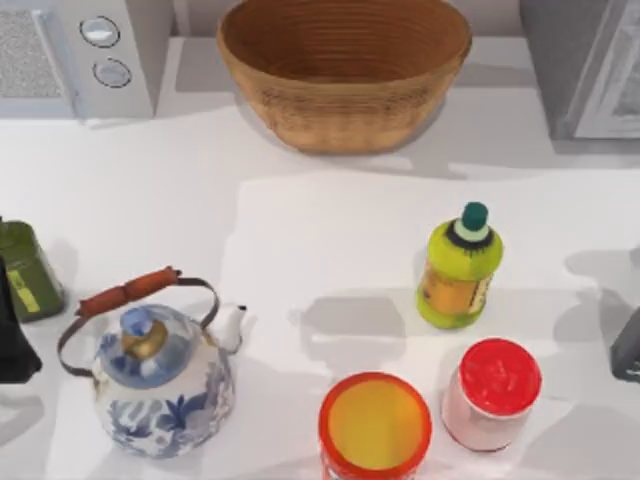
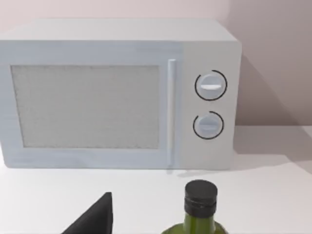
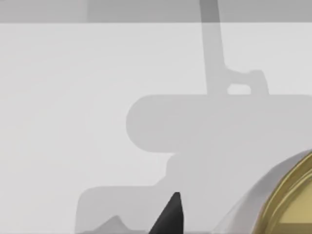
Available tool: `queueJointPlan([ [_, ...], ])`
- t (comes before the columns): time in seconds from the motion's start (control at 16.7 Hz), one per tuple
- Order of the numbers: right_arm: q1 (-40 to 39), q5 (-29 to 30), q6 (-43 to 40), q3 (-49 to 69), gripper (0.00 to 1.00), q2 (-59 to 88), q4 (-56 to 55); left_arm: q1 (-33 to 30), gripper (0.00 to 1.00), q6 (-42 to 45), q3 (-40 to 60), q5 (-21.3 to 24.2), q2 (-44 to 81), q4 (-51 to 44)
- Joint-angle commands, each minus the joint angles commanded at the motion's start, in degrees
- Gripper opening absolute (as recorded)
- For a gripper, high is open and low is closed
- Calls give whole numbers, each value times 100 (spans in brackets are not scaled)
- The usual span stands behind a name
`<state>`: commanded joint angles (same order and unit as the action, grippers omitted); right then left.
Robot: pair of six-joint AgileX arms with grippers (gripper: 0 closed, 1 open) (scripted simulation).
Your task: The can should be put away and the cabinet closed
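Observation:
A can (image 1: 375, 424) with an orange rim and a yellow top stands at the front of the table, right of the middle. The grey cabinet (image 1: 590, 68) is at the back right corner; I cannot tell how its door stands. My left gripper (image 1: 14, 338) is a dark shape at the left edge, beside a green bottle (image 1: 26, 270). One of its black fingertips (image 2: 92, 220) shows in the left wrist view. At the right edge sits my right gripper (image 1: 628, 346), apart from the can. A black fingertip (image 3: 168, 217) shows in the right wrist view, near a gold-rimmed curve (image 3: 295, 194).
A red-lidded jar (image 1: 492, 392) stands right of the can, a yellow-green bottle (image 1: 459, 268) behind it. A blue-and-white kettle (image 1: 160, 372) fills the front left. A wicker basket (image 1: 344, 62) and a microwave (image 2: 122, 92) line the back.

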<state>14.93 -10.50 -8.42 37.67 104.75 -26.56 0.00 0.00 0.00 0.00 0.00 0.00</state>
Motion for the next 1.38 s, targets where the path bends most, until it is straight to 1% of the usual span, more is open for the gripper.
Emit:
queueJointPlan([
  [0.42,12,2,6,10,0,-9,16,0,100,0,0,0,0,0],
  [0.54,32,18,-3,135,0,-93,213,0,100,0,0,0,0,0],
  [0.72,44,37,-37,499,0,-453,949,0,100,0,0,0,0,0],
  [1.08,46,2,-43,1495,0,-1558,3291,0,100,0,0,0,0,0],
  [1.26,34,-31,-27,1833,0,-1996,3874,0,100,0,0,0,0,0],
  [1.38,26,-38,-25,1886,0,-2076,3964,0,100,0,0,0,0,0],
])
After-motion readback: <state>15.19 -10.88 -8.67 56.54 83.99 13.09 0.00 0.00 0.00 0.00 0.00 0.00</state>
